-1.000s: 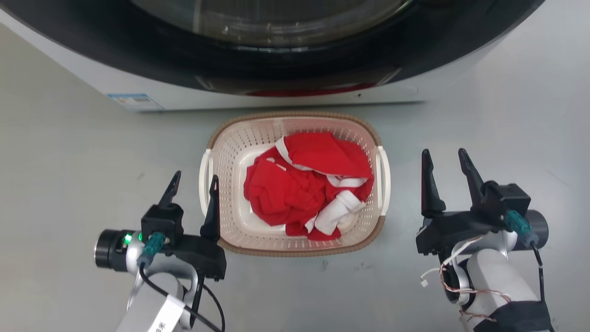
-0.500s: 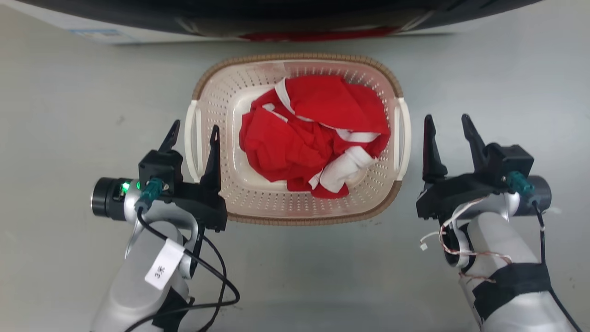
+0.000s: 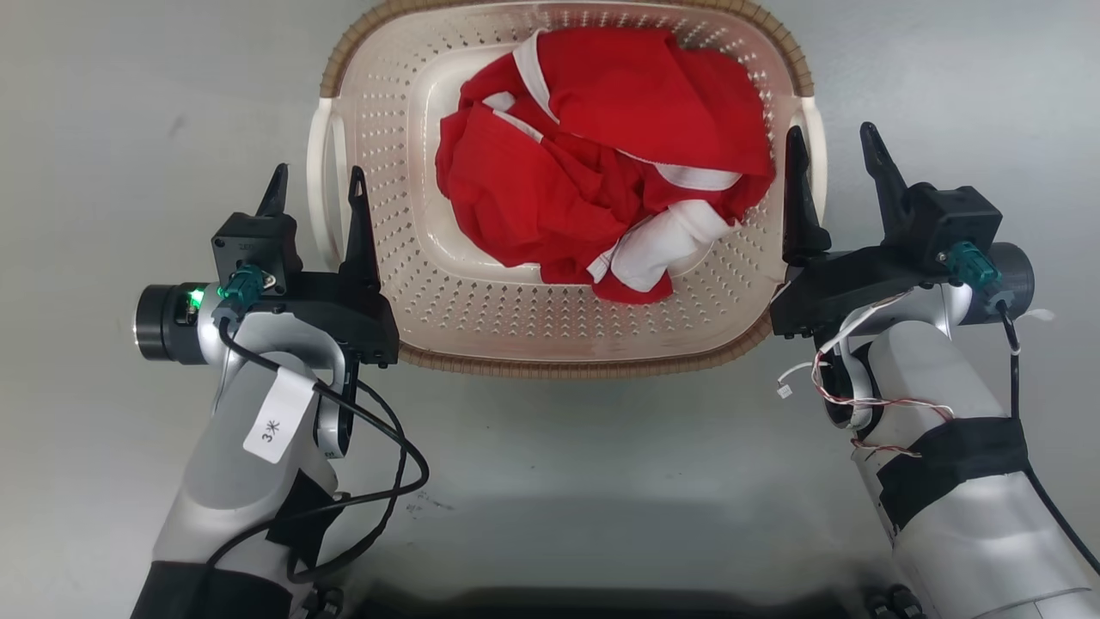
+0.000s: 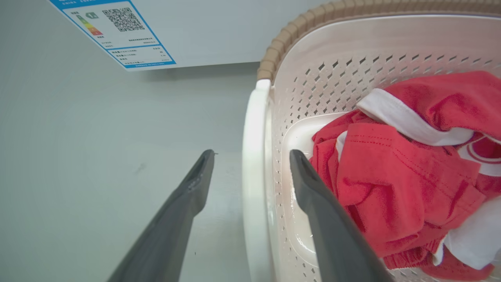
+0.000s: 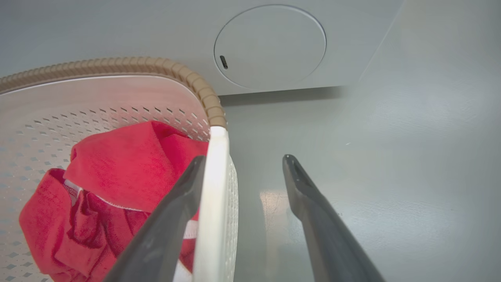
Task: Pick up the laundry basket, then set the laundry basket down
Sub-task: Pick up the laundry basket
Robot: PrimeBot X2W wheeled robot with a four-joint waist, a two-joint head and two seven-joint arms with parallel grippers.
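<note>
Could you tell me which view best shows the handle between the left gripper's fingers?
Left wrist view: the handle runs close-up between the open left gripper's fingers. Head view shows it small, from above; right wrist view shows the opposite handle.

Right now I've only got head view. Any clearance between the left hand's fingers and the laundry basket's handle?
Observer: Left wrist view: left hand open, the laundry basket's left handle between its fingers, a gap on each side.
Operator: Right side?
Observer: Right wrist view: right hand open, inner finger tight beside the right handle, contact unclear; floor shows between handle and outer finger.
Operator: What's past the basket?
Observer: The washing machine's white front, beyond the far rim.
</note>
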